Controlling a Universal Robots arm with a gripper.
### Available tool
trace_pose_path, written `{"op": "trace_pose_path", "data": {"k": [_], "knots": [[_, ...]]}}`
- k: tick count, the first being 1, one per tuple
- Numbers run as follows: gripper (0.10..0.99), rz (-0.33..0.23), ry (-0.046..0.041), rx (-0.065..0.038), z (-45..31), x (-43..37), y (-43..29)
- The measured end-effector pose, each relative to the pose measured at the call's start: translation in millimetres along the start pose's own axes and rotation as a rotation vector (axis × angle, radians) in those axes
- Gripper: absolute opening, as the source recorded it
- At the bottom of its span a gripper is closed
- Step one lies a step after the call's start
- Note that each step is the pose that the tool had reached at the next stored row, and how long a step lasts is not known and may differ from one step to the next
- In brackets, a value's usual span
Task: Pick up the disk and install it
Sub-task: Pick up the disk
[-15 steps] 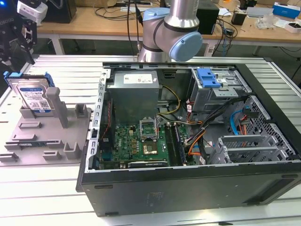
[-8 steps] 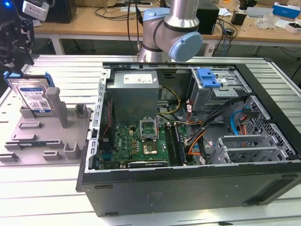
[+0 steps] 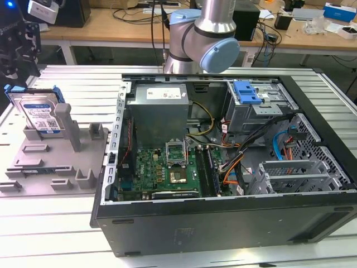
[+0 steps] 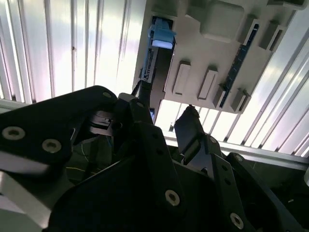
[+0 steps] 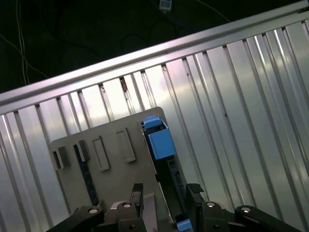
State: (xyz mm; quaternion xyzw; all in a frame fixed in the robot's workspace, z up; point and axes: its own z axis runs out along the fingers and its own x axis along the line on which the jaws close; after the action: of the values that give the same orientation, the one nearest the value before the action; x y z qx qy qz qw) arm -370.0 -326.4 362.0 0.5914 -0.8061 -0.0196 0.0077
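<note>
Nearest us in the exterior view, an open computer case (image 3: 223,223) lies on its side on the ribbed metal surface (image 3: 50,237), close to the near edge. Inside it we see the green motherboard (image 3: 167,167). A grey power supply (image 3: 162,111) sits behind the motherboard. An empty metal drive cage (image 3: 287,176) sits toward the exterior view's right. A blue latch (image 3: 245,92) rests on the bay at the case's far side.

Beside the case, toward the surface's edge on the exterior view's left, a flat grey fixture (image 3: 56,167) with raised posts and slots lies on the surface. The disk (image 3: 36,111) stands on edge in a slot at the fixture's far end. It leans slightly, its white-and-blue label faces the near edge, and its blue carrier frames it. It is outside the case and well apart from the drive cage.

The gripper (image 5: 165,189) hangs over the top of the disk. In the first wrist view its fingers (image 5: 194,195) are spread apart, one on each side of the disk's edge, with a gap showing beside at least one of them. We cannot tell whether either finger touches the carrier. In the second wrist view the disk (image 4: 161,36) again runs edge-on between the two dark fingers.

Farther back, the arm (image 3: 203,33) rises behind the case's far wall. Beyond the surface's far edge stand wooden desks (image 3: 111,25) strewn with cables and boxes.
</note>
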Motion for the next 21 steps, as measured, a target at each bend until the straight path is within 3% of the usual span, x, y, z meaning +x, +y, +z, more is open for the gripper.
{"op": "trace_pose_path", "data": {"k": [2,8,17,19,21], "knots": [[0.482,-0.019,0.0028,0.001,0.2,-3.0,0.9],[0.482,-0.092,0.0244,0.006,0.6,-14.3,4.7],[0.482,-0.226,0.0385,0.016,3.0,-15.4,5.2],[0.482,-0.237,0.0413,0.016,3.3,-16.0,7.3],[0.482,-0.24,0.042,0.017,4.4,-16.6,14.8]]}}
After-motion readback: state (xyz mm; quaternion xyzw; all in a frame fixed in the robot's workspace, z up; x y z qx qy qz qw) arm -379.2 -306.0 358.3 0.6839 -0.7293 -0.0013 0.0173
